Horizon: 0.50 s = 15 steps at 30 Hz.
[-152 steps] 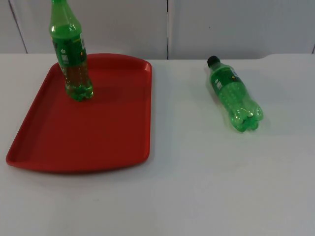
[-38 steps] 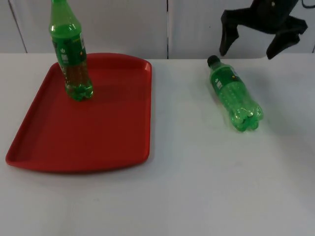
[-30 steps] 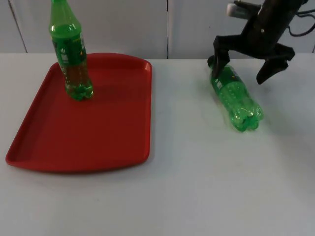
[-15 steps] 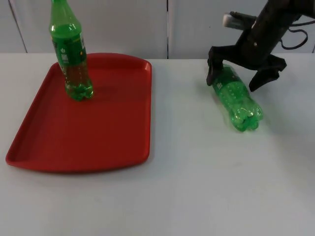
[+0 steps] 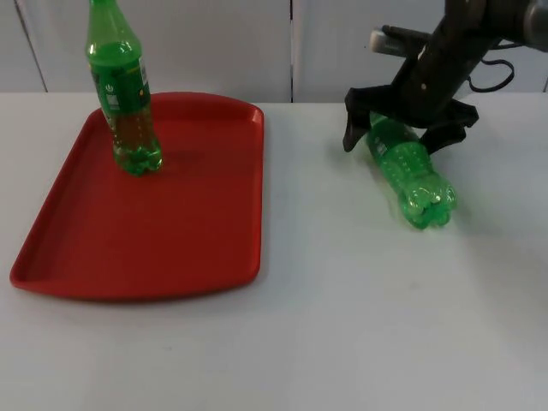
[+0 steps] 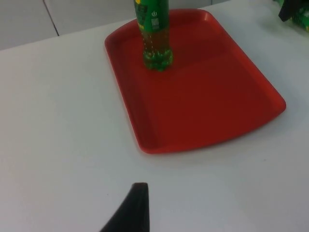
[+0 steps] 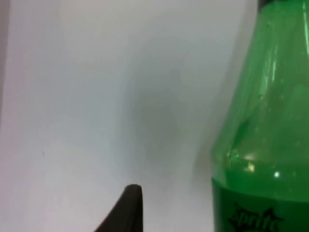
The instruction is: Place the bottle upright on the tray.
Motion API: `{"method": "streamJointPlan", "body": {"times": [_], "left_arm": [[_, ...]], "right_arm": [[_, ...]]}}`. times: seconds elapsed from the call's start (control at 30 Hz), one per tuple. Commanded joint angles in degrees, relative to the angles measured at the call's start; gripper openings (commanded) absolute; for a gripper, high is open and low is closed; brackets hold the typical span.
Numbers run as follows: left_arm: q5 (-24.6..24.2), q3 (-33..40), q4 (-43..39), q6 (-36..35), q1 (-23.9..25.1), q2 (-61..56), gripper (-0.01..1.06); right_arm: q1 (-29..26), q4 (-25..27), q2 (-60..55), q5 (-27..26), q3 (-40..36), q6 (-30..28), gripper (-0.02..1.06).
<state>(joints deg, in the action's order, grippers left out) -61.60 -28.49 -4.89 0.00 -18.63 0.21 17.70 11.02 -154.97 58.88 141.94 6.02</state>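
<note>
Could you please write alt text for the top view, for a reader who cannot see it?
The right gripper straddles, fingers open, the neck end of a green bottle lying on the white table. To its left, a second green bottle stands upright on a red tray.

A green bottle (image 5: 409,170) lies on its side (black-capped) right of the red tray (image 5: 145,223).

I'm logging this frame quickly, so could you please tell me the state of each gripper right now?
Left gripper: waiting off by the red tray; open, empty.
Right gripper: open, fingers straddling the lying bottle, nothing gripped.
</note>
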Motion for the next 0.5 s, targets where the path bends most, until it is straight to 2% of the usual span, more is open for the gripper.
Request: {"method": "streamJointPlan", "body": {"times": [0.0, 0.13, 0.23, 0.27, 0.33, 0.4, 0.43, 0.47], "left_arm": [[0.15, 0.25, -0.35, -0.34, -0.38, -0.21, 1.05], [0.15, 0.25, -0.35, -0.34, -0.38, -0.21, 1.05], [0.15, 0.25, -0.35, -0.34, -0.38, -0.21, 1.05], [0.15, 0.25, -0.35, -0.34, -0.38, -0.21, 1.05], [0.15, 0.25, -0.35, -0.34, -0.38, -0.21, 1.05], [0.15, 0.25, -0.35, -0.34, -0.38, -0.21, 1.05], [0.15, 0.25, -0.35, -0.34, -0.38, -0.21, 1.05], [0.15, 0.25, -0.35, -0.34, -0.38, -0.21, 1.05]], "right_arm": [[0.23, -0.43, 0.26, -0.35, 0.29, 0.13, 0.99], [0.23, -0.41, 0.26, -0.35, 0.29, 0.13, 0.98], [0.23, -0.41, 0.26, 0.31, 0.29, 0.13, 0.87], [0.23, -0.41, 0.26, 0.31, 0.29, 0.13, 0.87], [0.23, -1.06, 0.26, 0.86, 0.29, 0.91, 0.73], [0.23, -3.64, 0.26, 1.42, 0.29, 2.62, 0.48], [0.23, -3.64, 0.26, 1.42, 0.29, 2.62, 0.48], [0.23, -4.5, 0.26, 1.55, 0.29, 2.62, 0.37]]}}
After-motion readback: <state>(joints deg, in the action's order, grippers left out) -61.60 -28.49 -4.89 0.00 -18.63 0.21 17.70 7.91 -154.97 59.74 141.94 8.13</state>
